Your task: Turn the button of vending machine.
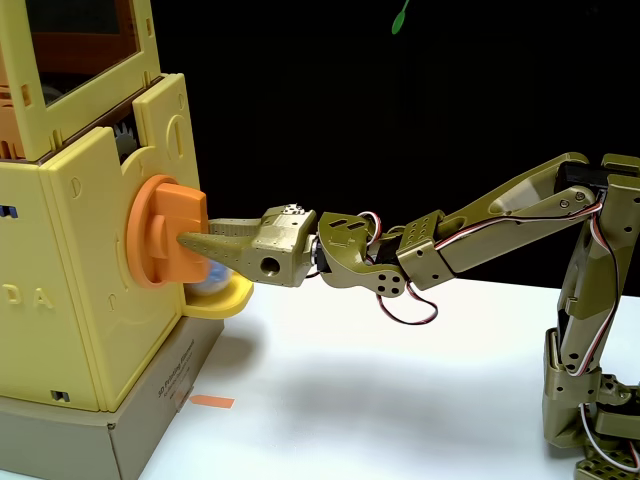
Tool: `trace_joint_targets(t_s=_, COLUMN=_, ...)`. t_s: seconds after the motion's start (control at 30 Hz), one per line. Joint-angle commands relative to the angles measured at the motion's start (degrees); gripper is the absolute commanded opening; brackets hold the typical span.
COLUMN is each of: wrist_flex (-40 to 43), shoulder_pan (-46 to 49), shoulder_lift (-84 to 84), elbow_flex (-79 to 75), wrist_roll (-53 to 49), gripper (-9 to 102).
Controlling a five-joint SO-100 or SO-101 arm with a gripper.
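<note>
Nearest the lens, at lower left of the fixed view: grey cardboard base (150, 425), carrying the vending machine (70, 300), pale yellow, rigid, boxy. Up its front face, gear teeth (127, 140) peeking from a slot under the orange-tinted window (85, 40).

On that same front face, facing right: the button (160, 232), an orange disc with a thick raised bar jutting out toward the arm. Hard plastic, stiff, probably light yet geared, so likely some resistance and clicks when rotated; smooth surface, apt to slip under a weak pinch. Best purchase judged to be across the bar's flat sides, not the disc rim. Just below the button, a small yellow tray (222, 298) sticking out of the machine.

Right of the button: gripper (200, 245), olive-green, reaching in level, fingertips laid against the bar's near side. Fingers appear nearly closed around the bar, though the far finger stays hidden, so a true pinch cannot be confirmed. Further right, away from the machine: wrist, red and white wires (410, 305), then the arm (590, 300) rising from the white table (400, 390).
</note>
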Motion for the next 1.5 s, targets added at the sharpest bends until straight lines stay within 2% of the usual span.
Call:
trace_joint_targets(t_s=0.0, wrist_flex=-0.09, shoulder_pan=-0.26, shoulder_lift=3.52, elbow_flex=-0.97, wrist_roll=-0.70, gripper=8)
trace_joint_targets(t_s=0.2, wrist_flex=-1.32, shoulder_pan=-1.41, shoulder_lift=4.13, elbow_flex=1.58, wrist_roll=-0.44, gripper=36)
trace_joint_targets(t_s=0.37, wrist_flex=-1.41, shoulder_pan=-2.46, shoulder_lift=4.92, elbow_flex=3.96, wrist_roll=-0.62, gripper=40)
trace_joint_targets(t_s=0.53, wrist_flex=-1.14, shoulder_pan=-3.52, shoulder_lift=9.14, elbow_flex=6.94, wrist_roll=-1.93, gripper=37)
trace_joint_targets(t_s=0.63, wrist_flex=0.26, shoulder_pan=-3.52, shoulder_lift=15.82, elbow_flex=9.58, wrist_roll=-10.02, gripper=34)
trace_joint_targets(t_s=0.7, wrist_flex=4.48, shoulder_pan=-2.99, shoulder_lift=22.41, elbow_flex=12.22, wrist_roll=-18.72, gripper=33)
trace_joint_targets(t_s=0.8, wrist_flex=14.68, shoulder_pan=-1.67, shoulder_lift=34.45, elbow_flex=16.00, wrist_roll=-42.45, gripper=28)
trace_joint_targets(t_s=0.9, wrist_flex=30.59, shoulder_pan=-1.05, shoulder_lift=46.76, elbow_flex=17.75, wrist_roll=-74.27, gripper=24)
trace_joint_targets(t_s=0.97, wrist_flex=35.68, shoulder_pan=-1.49, shoulder_lift=53.88, elbow_flex=22.94, wrist_roll=-86.48, gripper=23)
trace_joint_targets(t_s=1.1, wrist_flex=35.95, shoulder_pan=-1.67, shoulder_lift=66.88, elbow_flex=38.50, wrist_roll=-93.87, gripper=20)
trace_joint_targets(t_s=1.2, wrist_flex=40.87, shoulder_pan=-1.41, shoulder_lift=75.67, elbow_flex=44.82, wrist_roll=-97.47, gripper=17)
trace_joint_targets(t_s=1.47, wrist_flex=40.43, shoulder_pan=-3.78, shoulder_lift=85.61, elbow_flex=57.48, wrist_roll=-97.47, gripper=10)
